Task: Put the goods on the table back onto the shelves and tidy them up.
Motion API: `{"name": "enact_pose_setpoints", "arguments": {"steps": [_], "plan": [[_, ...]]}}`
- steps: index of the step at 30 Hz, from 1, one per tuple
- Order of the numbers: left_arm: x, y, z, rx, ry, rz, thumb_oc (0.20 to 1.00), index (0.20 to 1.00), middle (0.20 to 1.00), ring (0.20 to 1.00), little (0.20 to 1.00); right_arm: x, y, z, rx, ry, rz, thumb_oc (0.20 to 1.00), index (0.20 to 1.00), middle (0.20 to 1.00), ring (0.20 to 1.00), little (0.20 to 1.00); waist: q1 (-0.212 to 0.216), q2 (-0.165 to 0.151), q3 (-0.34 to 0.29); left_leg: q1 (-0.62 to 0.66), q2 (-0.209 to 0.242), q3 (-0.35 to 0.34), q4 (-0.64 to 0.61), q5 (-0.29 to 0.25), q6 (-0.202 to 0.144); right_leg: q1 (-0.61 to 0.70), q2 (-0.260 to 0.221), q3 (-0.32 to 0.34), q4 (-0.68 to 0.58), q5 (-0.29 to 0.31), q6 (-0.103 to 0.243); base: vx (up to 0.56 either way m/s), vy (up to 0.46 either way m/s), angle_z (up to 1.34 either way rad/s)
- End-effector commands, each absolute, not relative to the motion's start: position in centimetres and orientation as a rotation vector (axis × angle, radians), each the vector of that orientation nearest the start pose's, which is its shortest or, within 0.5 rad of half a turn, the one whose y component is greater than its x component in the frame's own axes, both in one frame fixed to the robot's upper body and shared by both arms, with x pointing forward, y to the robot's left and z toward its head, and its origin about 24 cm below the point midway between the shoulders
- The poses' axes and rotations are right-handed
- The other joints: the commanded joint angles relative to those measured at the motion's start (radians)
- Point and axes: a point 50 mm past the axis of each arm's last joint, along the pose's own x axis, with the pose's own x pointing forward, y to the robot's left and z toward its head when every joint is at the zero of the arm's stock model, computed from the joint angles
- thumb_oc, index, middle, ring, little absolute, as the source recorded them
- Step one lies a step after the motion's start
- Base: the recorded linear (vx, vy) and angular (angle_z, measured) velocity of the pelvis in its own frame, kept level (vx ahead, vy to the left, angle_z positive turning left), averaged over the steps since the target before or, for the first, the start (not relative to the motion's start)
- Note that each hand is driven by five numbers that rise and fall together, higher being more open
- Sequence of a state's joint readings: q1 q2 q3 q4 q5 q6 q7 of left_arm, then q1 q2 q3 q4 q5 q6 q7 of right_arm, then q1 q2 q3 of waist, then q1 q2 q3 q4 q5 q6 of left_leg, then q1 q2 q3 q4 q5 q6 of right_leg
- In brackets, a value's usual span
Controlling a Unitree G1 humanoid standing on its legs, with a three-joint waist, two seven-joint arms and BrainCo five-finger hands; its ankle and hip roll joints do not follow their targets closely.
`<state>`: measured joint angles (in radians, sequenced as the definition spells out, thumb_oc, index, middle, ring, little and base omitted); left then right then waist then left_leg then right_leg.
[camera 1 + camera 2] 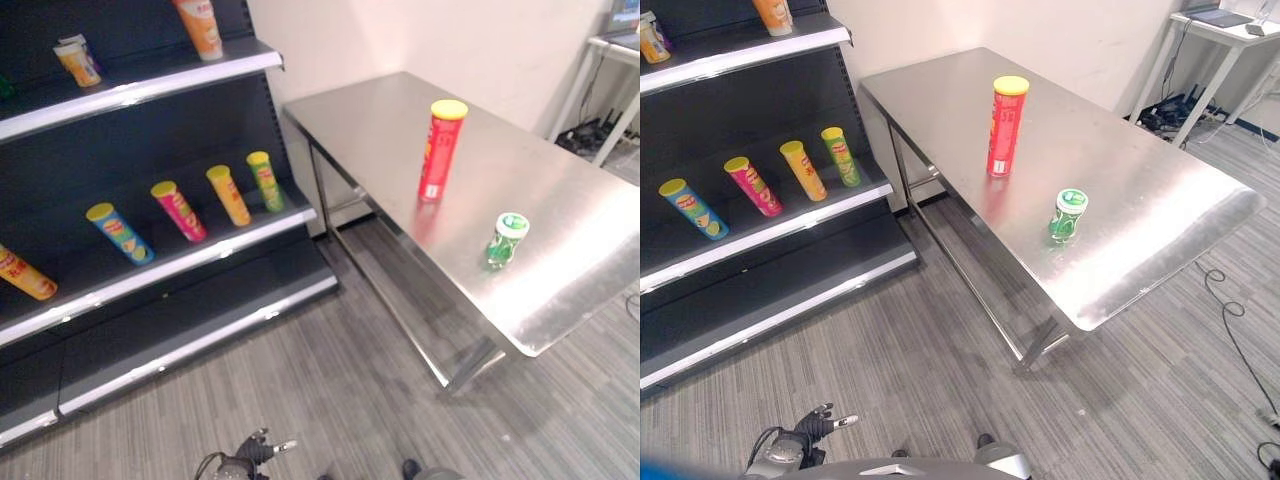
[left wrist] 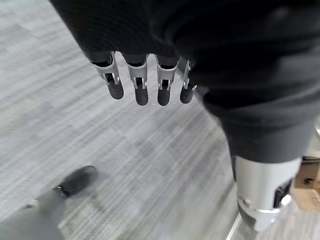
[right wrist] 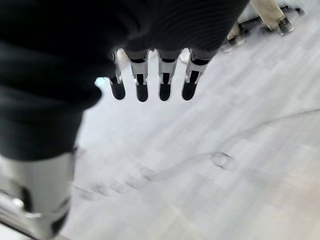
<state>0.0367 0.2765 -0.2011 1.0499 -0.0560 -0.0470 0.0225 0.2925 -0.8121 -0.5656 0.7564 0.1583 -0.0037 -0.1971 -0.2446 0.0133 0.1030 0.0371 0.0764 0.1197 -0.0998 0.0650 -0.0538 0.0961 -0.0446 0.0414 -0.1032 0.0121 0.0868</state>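
My left hand [image 2: 145, 82] and right hand [image 3: 150, 82] slack, empty; red can [image 1: 440, 150], green jar [image 1: 506, 240] right of centre on table [image 1: 380, 130], unshelved.

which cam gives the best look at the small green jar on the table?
Right eye view: the green jar stands upright and whole on the steel table, nearer the picture's middle, with bare tabletop all round it. The left eye view shows the same jar, nearer the picture's edge. Both wrist views look down at grey floor.
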Motion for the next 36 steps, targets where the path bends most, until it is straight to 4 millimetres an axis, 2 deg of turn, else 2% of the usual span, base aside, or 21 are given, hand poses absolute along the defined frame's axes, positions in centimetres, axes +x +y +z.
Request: {"name": "enact_pose_setpoints", "arguments": {"steps": [1,2,3,6,8,9,10,13,24,36], "plan": [[13.0,24.0,-14.3,0.351,1.019,0.012,1.0,1.0,1.0,1.0,1.0,7.8,-48.7,6.4,-0.596,0.518,-1.088,1.0,1.0,1.0,1.0,1.0,0.028,-0.046,0.016,0.067,0.006,0.011,0.013,-0.123,-0.032,-0.019,-0.033,-0.002,0.039,-0.076,0.055,0.0,-0.016,0.03],[13.0,24.0,-14.3,0.35,1.013,0.009,1.0,1.0,1.0,1.0,1.0,8.9,-48.9,7.9,-0.628,0.451,-1.075,1.0,1.0,1.0,1.0,1.0,0.03,-0.045,0.017,0.066,0.007,0.01,0.013,-0.123,-0.033,-0.019,-0.033,-0.004,0.038,-0.075,0.054,0.01,-0.045,0.06],[12.9,23.9,-14.2,0.339,1.004,0.001,1.0,1.0,1.0,1.0,1.0,11.7,-48.6,11.7,-0.712,0.287,-1.012,1.0,1.0,1.0,1.0,1.0,0.043,-0.046,0.018,0.068,0.01,0.008,0.013,-0.123,-0.036,-0.017,-0.03,-0.011,0.037,-0.077,0.051,0.01,-0.052,0.03],[13.0,23.9,-14.1,0.34,0.99,-0.007,1.0,1.0,1.0,1.0,1.0,14.6,-47.3,14.2,-0.779,0.172,-0.918,1.0,1.0,1.0,1.0,1.0,0.06,-0.047,0.019,0.069,0.015,0.004,0.013,-0.119,-0.039,-0.01,-0.028,-0.017,0.034,-0.081,0.048,0.0,-0.043,0.01],[13.1,23.9,-14.0,0.337,0.986,-0.008,1.0,1.0,1.0,1.0,1.0,15.5,-47.1,14.4,-0.771,0.151,-0.9,1.0,1.0,1.0,1.0,1.0,0.064,-0.047,0.021,0.069,0.017,0.004,0.013,-0.118,-0.04,-0.008,-0.027,-0.019,0.034,-0.081,0.047,-0.01,-0.027,0.1],[13.3,23.8,-14.0,0.353,0.987,-0.025,1.0,1.0,1.0,1.0,1.0,17.3,-46.3,14.7,-0.807,0.141,-0.836,1.0,1.0,1.0,1.0,1.0,0.079,-0.049,0.022,0.067,0.021,0.001,0.014,-0.112,-0.043,-0.006,-0.025,-0.022,0.035,-0.085,0.044,-0.02,-0.024,0.08],[13.2,23.9,-14.0,0.351,0.987,-0.021,1.0,1.0,1.0,1.0,1.0,17.5,-46.2,14.7,-0.807,0.138,-0.832,1.0,1.0,1.0,1.0,1.0,0.074,-0.049,0.023,0.068,0.021,0.0,0.014,-0.112,-0.043,-0.006,-0.025,-0.023,0.035,-0.085,0.044,-0.02,-0.038,0.1],[13.8,23.6,-13.7,0.353,0.963,-0.034,1.0,1.0,1.0,1.0,1.0,20.4,-44.7,15.7,-0.891,0.111,-0.727,1.0,1.0,1.0,1.0,1.0,0.095,-0.05,0.024,0.065,0.029,-0.005,0.013,-0.103,-0.049,-0.001,-0.021,-0.033,0.035,-0.093,0.037,-0.01,-0.042,0.16],[13.7,23.1,-13.8,0.329,0.967,-0.053,1.0,1.0,1.0,1.0,1.0,25.5,-43.1,16.2,-0.988,0.169,-0.57,1.0,1.0,1.0,1.0,1.0,0.139,-0.048,0.032,0.059,0.043,-0.042,0.012,-0.077,-0.064,0.023,-0.013,-0.077,0.041,-0.121,0.02,0.0,-0.032,0.18],[13.1,22.6,-14.1,0.296,0.972,-0.037,1.0,1.0,1.0,1.0,1.0,26.6,-40.8,16.9,-1.021,0.08,-0.47,1.0,1.0,1.0,1.0,1.0,0.151,-0.045,0.033,0.05,0.049,-0.062,0.012,-0.069,-0.072,0.032,-0.008,-0.106,0.042,-0.132,0.013,0.0,-0.011,0.07]]}}
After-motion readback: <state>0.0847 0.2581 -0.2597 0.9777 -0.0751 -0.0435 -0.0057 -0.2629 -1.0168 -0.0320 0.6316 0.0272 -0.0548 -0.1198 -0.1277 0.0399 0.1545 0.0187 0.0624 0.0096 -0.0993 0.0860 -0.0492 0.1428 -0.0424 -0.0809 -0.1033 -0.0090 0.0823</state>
